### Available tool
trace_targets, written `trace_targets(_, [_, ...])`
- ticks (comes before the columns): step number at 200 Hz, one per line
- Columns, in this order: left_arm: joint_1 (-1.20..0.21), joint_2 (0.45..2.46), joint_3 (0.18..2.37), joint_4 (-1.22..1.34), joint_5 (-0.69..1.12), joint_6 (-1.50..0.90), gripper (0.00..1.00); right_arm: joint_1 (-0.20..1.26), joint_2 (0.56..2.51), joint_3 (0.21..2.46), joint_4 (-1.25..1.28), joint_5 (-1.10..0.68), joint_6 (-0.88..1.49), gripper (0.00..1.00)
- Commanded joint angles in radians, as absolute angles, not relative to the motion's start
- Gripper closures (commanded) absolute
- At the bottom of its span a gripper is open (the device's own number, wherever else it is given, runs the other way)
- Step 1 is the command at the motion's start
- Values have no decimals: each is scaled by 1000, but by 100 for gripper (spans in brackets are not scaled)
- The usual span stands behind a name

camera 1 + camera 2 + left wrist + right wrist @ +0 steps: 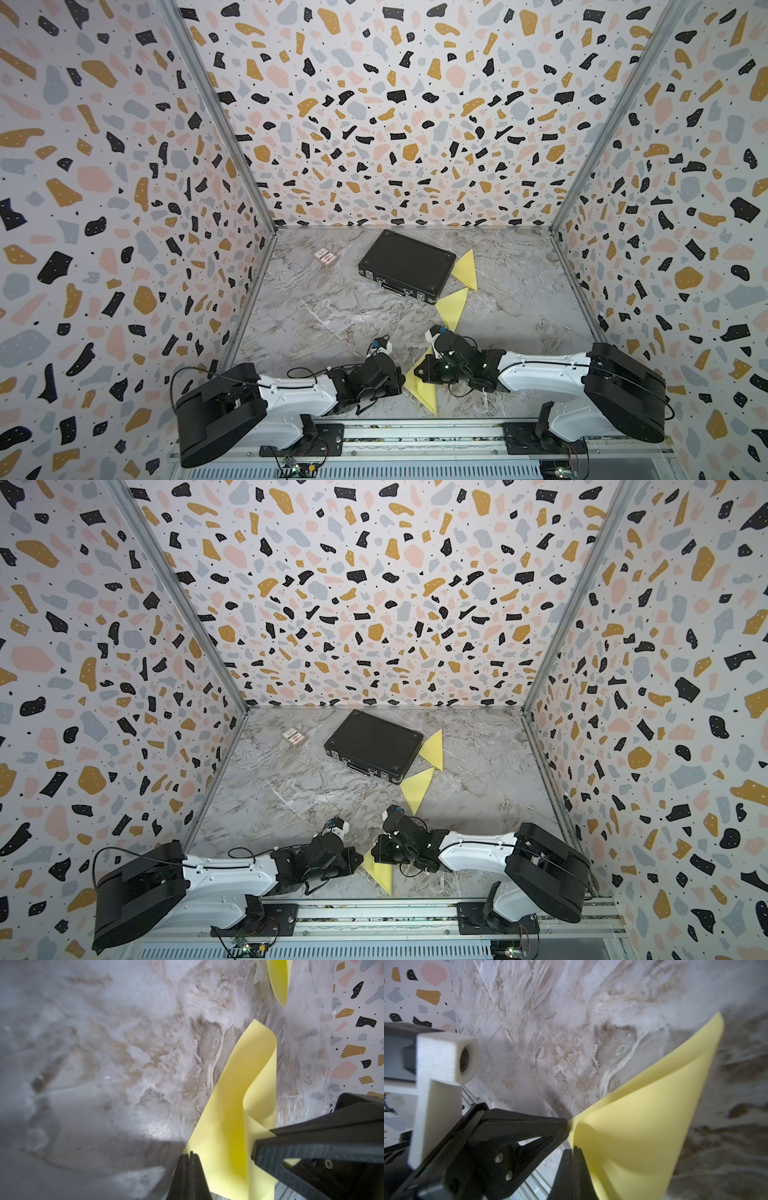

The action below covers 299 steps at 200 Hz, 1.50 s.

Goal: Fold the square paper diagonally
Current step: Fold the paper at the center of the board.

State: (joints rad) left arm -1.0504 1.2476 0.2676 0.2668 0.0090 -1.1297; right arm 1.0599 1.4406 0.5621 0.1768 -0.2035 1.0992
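1. Left gripper (190,1154): jaws pressed together, pinching the edge of the yellow paper (224,1115).
2. Right gripper (574,1149): jaws likewise together, clamped on the same sheet where one layer curls over the other. Its tips are just to the right of the left gripper's tips at the paper.
3. Yellow paper: partly doubled over, with the upper layer bowed and raised rather than pressed flat. In both top views it shows between the two wrists, well apart from the black case (405,266) and on the robot's side of it.
4. Folded yellow triangle (467,270): flat on the marble tabletop (332,316), touching the case's right corner.
5. Second folded yellow triangle (453,307): just beside the case's nearest corner.
6. Small packet (325,256): to the left of the case, apart from it.
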Motion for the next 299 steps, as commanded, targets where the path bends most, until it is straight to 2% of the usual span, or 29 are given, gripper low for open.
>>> trace_targets(1, [-1055,1274,231,167,0,-1120,100,1063,1447,583,159,-179,1085,100])
trace_targets(299, [-1055,1237,218,138,-9,-1129,100,1112,1537,606,206,-183,1109,100])
